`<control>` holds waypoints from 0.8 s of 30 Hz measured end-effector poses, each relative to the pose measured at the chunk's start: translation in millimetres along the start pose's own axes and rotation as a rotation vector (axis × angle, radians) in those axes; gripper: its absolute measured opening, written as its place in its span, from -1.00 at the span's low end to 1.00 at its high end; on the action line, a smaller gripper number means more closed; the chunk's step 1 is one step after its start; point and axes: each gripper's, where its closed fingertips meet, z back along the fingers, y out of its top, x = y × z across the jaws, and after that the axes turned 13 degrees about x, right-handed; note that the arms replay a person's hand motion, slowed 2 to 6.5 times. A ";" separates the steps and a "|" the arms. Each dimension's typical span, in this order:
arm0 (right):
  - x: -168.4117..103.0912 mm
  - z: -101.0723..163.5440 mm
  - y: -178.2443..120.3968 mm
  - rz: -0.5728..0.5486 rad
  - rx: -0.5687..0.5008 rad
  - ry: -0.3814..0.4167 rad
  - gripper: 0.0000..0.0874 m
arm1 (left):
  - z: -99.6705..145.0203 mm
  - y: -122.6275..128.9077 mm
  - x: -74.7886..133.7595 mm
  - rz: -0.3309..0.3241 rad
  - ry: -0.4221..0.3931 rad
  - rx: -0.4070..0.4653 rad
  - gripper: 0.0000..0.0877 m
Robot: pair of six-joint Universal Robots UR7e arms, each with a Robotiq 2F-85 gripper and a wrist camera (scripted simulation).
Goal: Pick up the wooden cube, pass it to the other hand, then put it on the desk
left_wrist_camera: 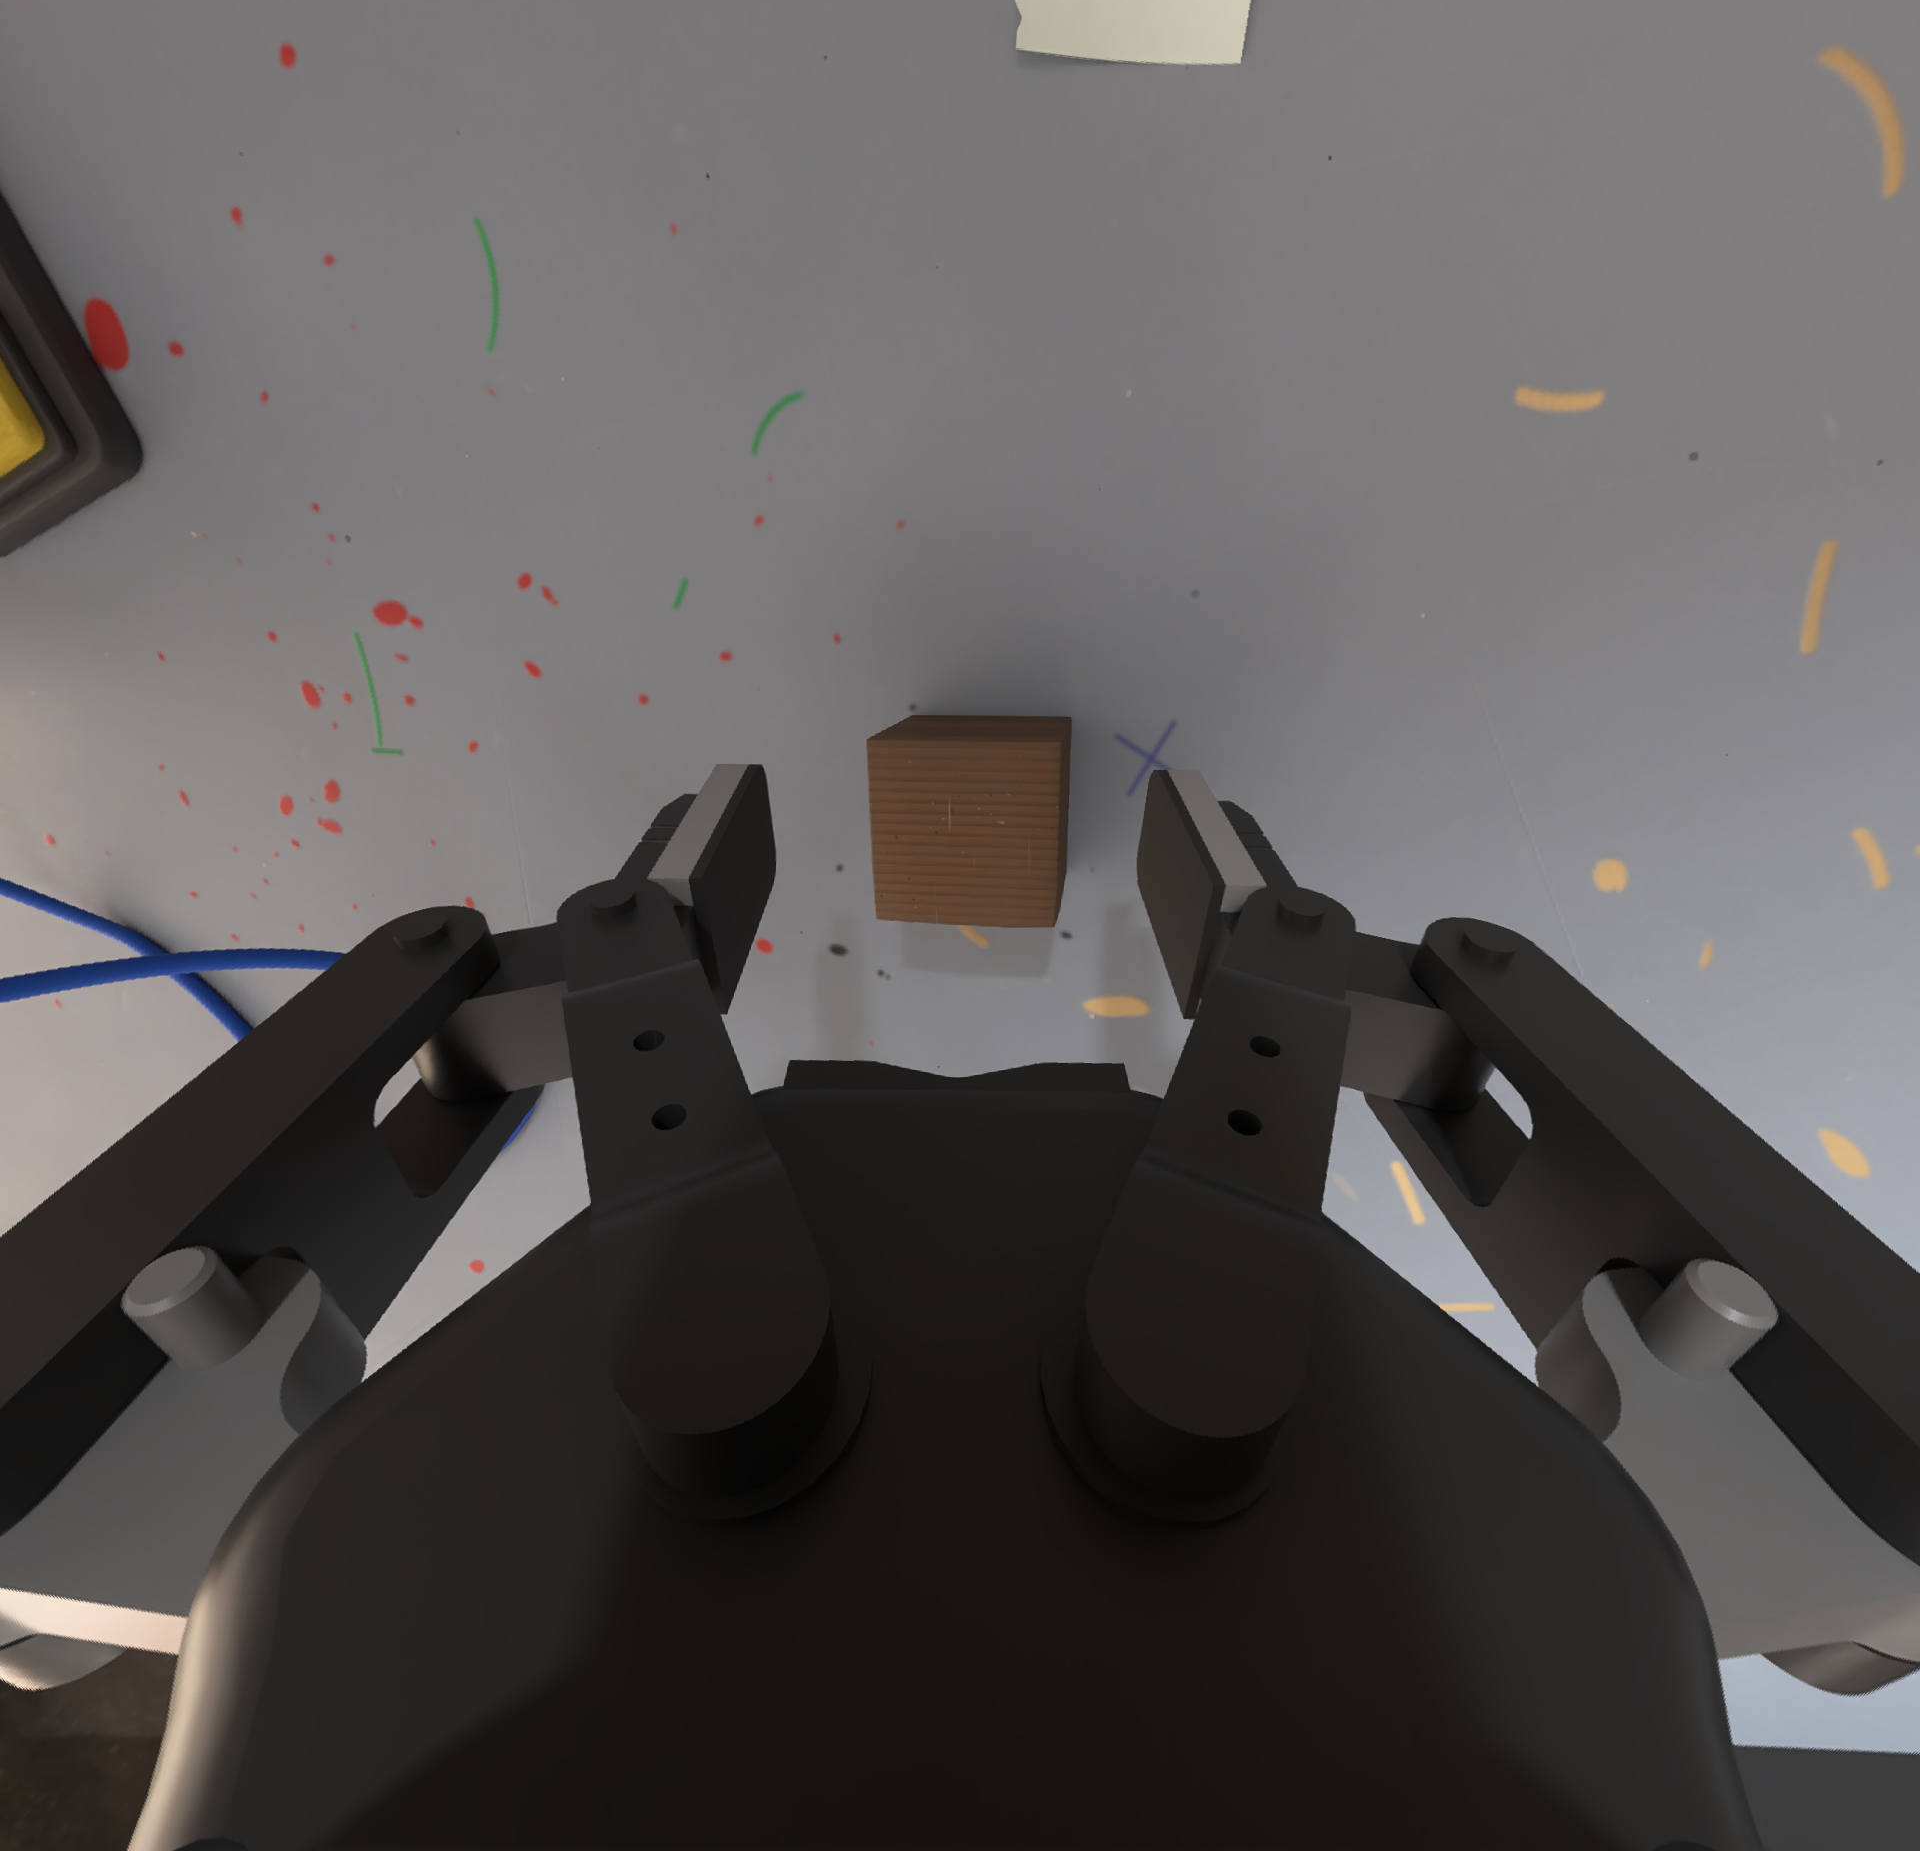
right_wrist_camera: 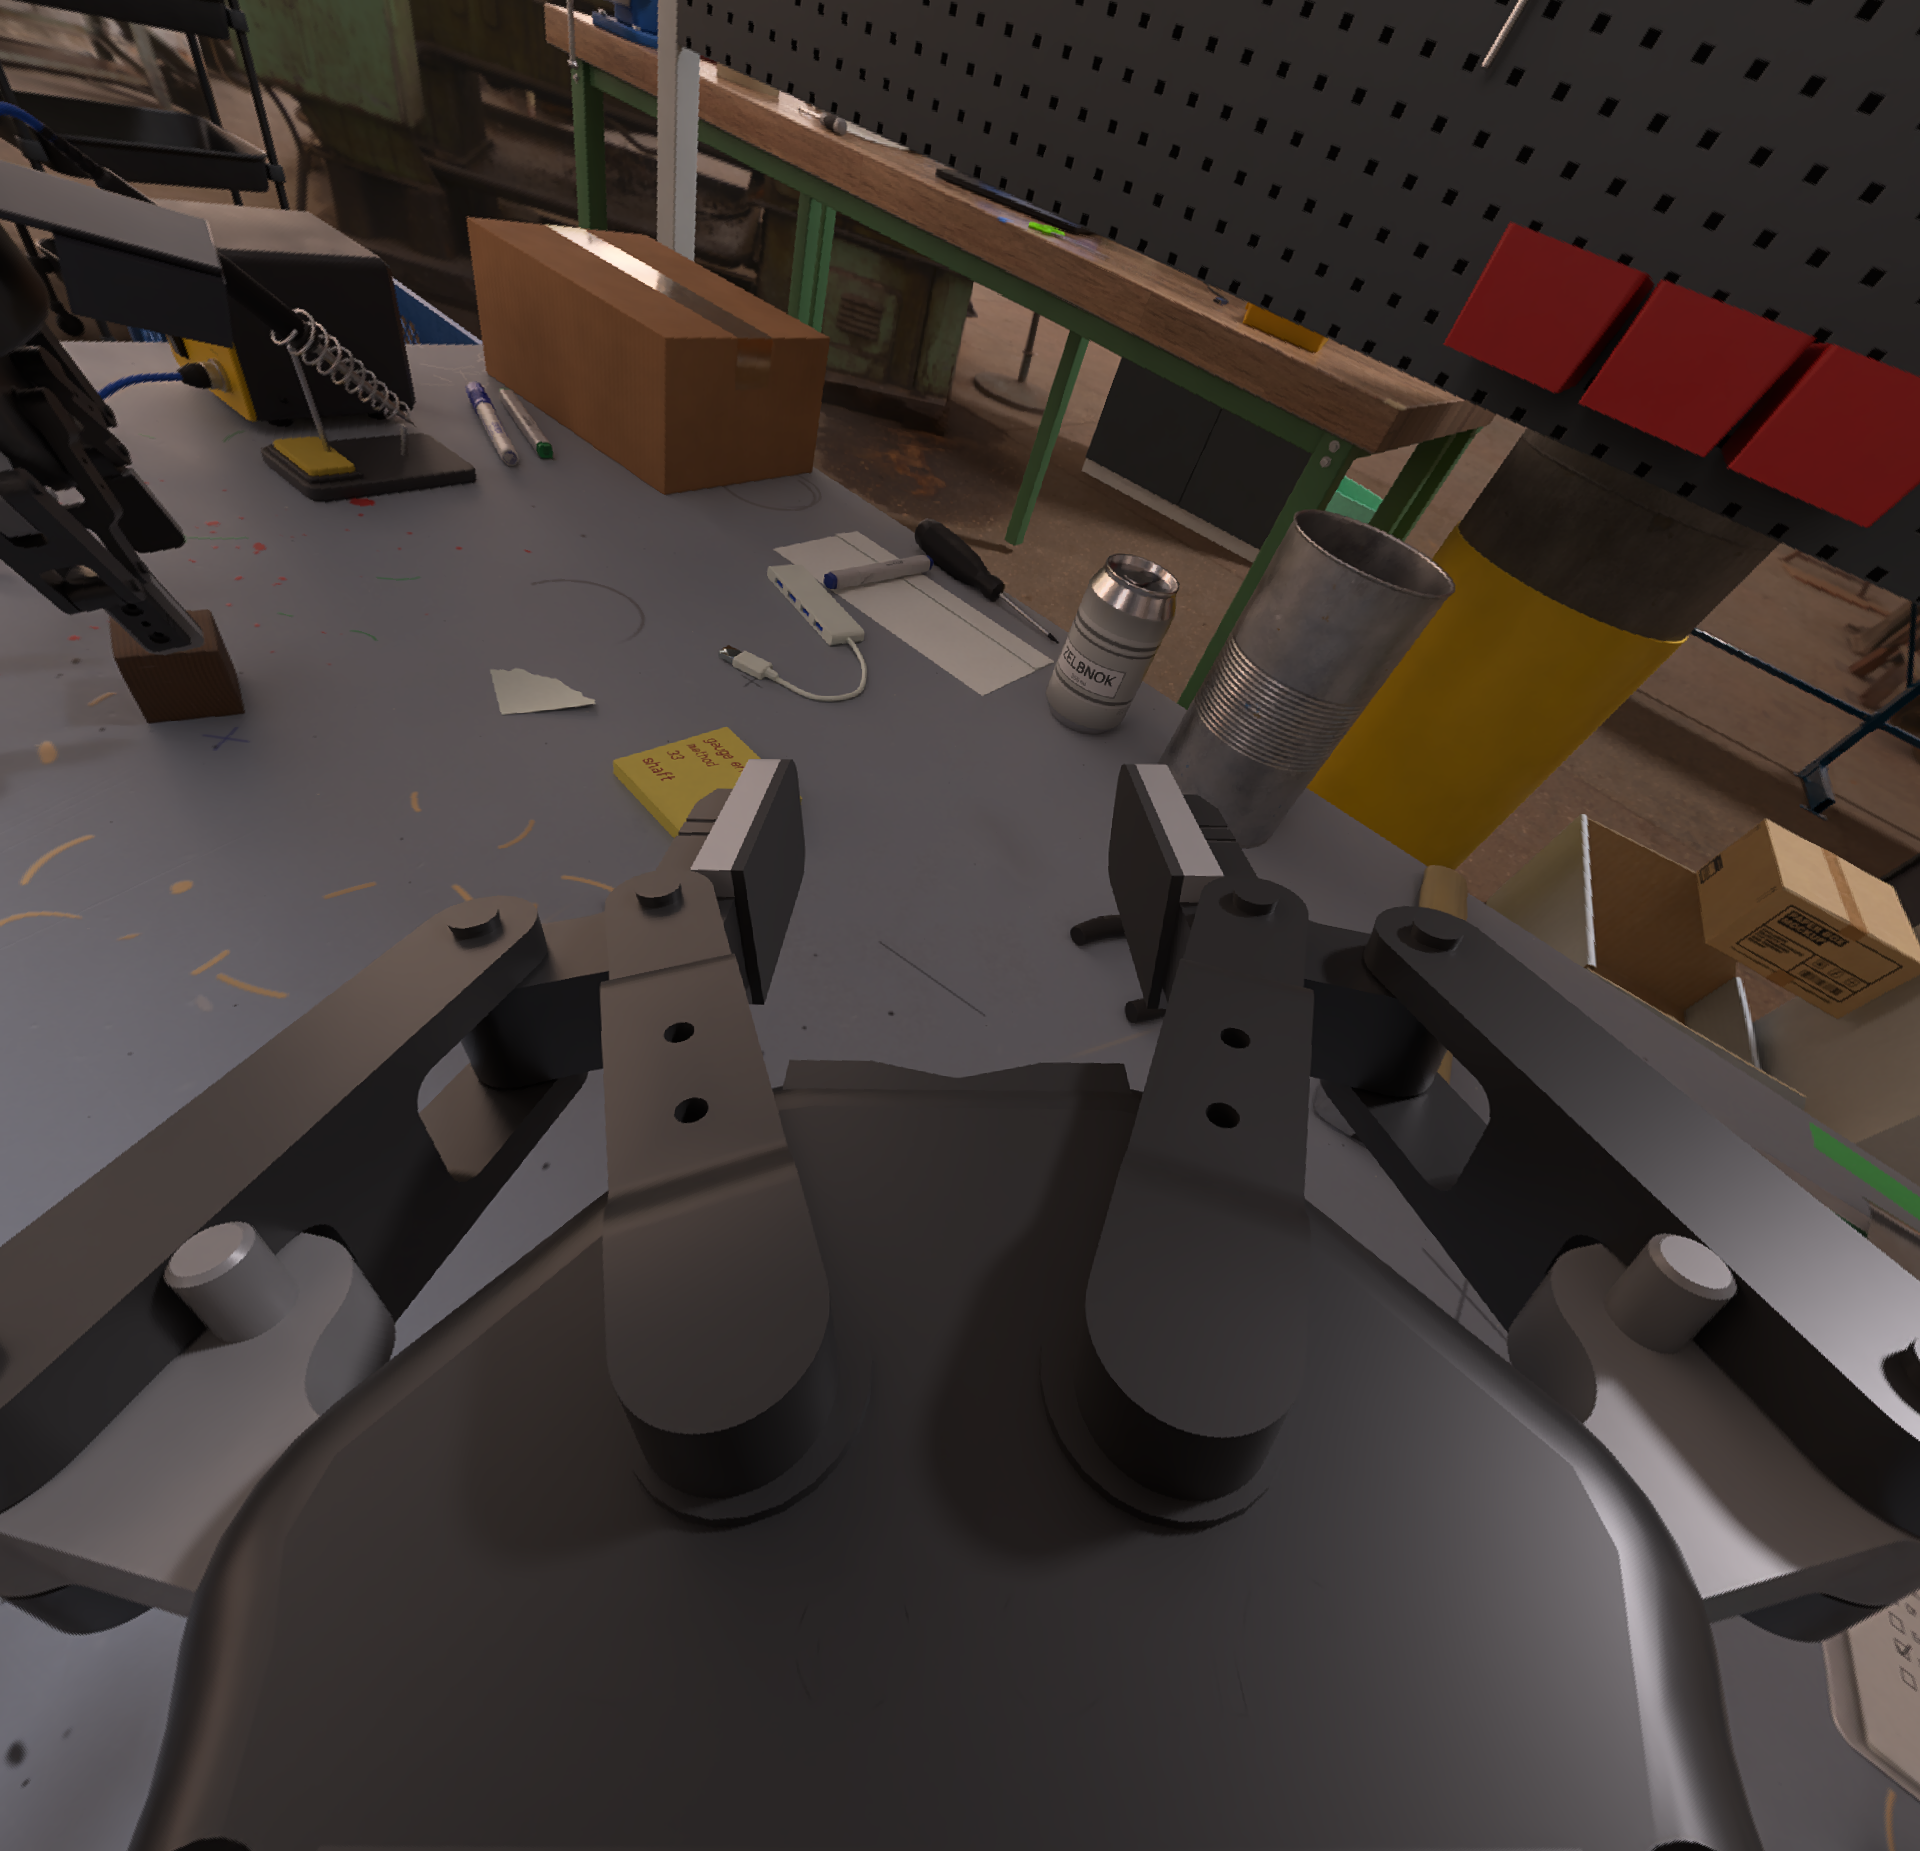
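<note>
We judge the task barely begun. The wooden cube (left_wrist_camera: pixel 968 822) sits on the grey desk (left_wrist_camera: pixel 1351 554), between the spread fingers of our left gripper (left_wrist_camera: pixel 956 866), which is wide open with gaps on both sides and has hold of nothing. Our right gripper (right_wrist_camera: pixel 956 866) hangs well apart over the desk near a yellow sticky-note pad (right_wrist_camera: pixel 681 773), equally wide open and empty. The grasp, the handover and the final placing all remain.

Brown wooden cube (left_wrist_camera: pixel 966 825) upright on desk (left_wrist_camera: pixel 1351 451)
</note>
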 end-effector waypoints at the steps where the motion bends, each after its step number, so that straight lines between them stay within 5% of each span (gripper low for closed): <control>1: 0.0 0.0 0.0 0.001 0.000 0.000 0.22 | 0.1 0.0 -0.1 -0.001 0.001 0.000 0.45; 12: 0.1 -0.1 -0.4 0.014 -0.005 -0.005 0.22 | 0.7 -0.7 -1.4 -0.009 0.010 0.000 0.72; 24: -0.7 -0.4 -0.8 0.016 -0.008 -0.003 0.22 | 1.3 -1.7 -3.3 -0.012 0.019 0.000 0.72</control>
